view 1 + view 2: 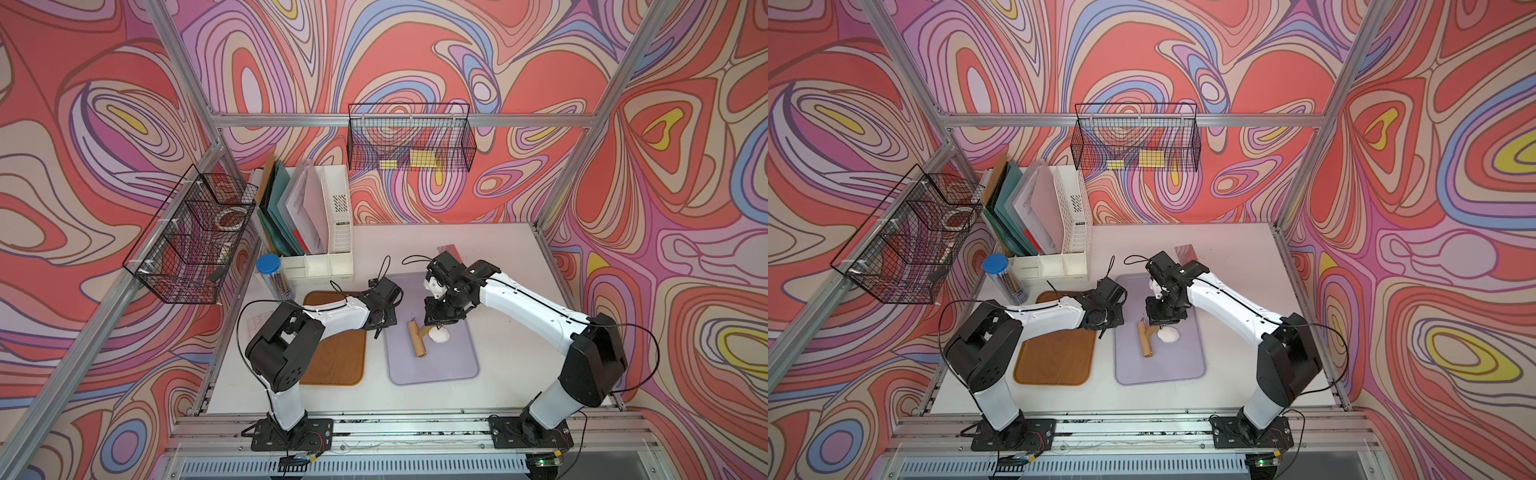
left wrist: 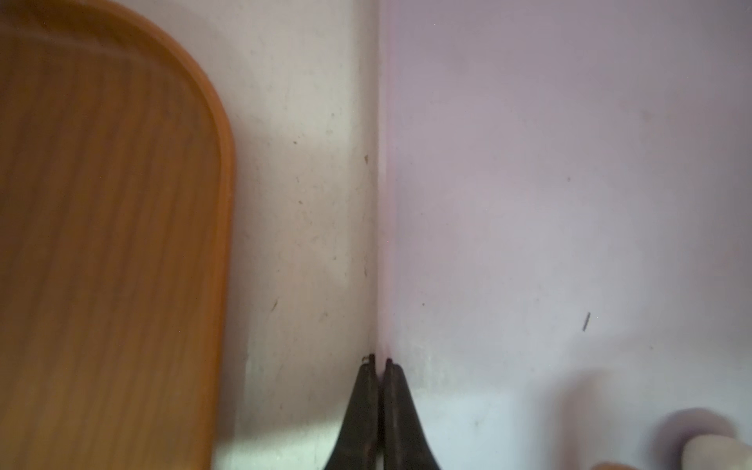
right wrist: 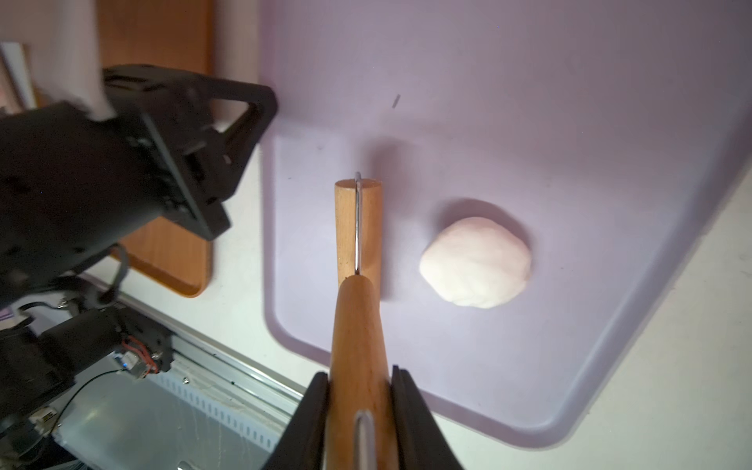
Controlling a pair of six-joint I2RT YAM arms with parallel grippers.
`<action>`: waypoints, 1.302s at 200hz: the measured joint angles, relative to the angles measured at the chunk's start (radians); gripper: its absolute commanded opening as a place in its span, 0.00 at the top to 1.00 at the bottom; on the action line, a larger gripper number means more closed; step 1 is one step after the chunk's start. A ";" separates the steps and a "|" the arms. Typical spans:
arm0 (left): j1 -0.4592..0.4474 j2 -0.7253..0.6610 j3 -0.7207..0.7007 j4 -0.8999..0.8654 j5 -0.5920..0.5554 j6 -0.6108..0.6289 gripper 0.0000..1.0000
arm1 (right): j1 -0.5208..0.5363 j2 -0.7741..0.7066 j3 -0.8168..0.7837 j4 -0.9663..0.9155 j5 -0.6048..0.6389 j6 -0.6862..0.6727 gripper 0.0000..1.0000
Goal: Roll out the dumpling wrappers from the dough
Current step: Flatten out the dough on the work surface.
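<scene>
The dough [image 1: 439, 334] [image 1: 1168, 335] [image 3: 476, 262] is a small rounded white lump on the purple mat [image 1: 440, 370] [image 1: 1167, 370] [image 3: 529, 101]. My right gripper [image 3: 360, 372] [image 1: 429, 326] is shut on the handle of a wooden roller [image 3: 358, 228] [image 1: 417, 340] [image 1: 1145, 340]. The roller's drum sits just beside the dough, apart from it. My left gripper [image 2: 378, 362] [image 1: 379, 332] [image 1: 1101, 332] is shut and empty, its tips at the mat's edge [image 2: 382, 203] nearest the wooden tray. No dumpling wrappers are in view.
A wooden tray [image 1: 336, 357] [image 1: 1054, 357] [image 2: 101, 244] lies left of the mat. A white file organizer [image 1: 328, 220] and a blue-lidded jar [image 1: 272, 276] stand at the back left. Wire baskets [image 1: 409, 139] [image 1: 191, 237] hang on the frame.
</scene>
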 measured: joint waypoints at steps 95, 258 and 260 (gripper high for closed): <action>0.005 -0.011 -0.013 0.001 0.000 -0.007 1.00 | -0.142 -0.072 0.094 -0.253 0.208 -0.048 1.00; 0.006 -0.011 -0.013 0.001 0.003 -0.007 1.00 | -0.112 0.060 0.035 -0.135 0.161 -0.051 1.00; 0.006 -0.011 -0.013 0.001 0.003 -0.007 1.00 | -0.111 0.062 0.036 -0.135 0.163 -0.051 1.00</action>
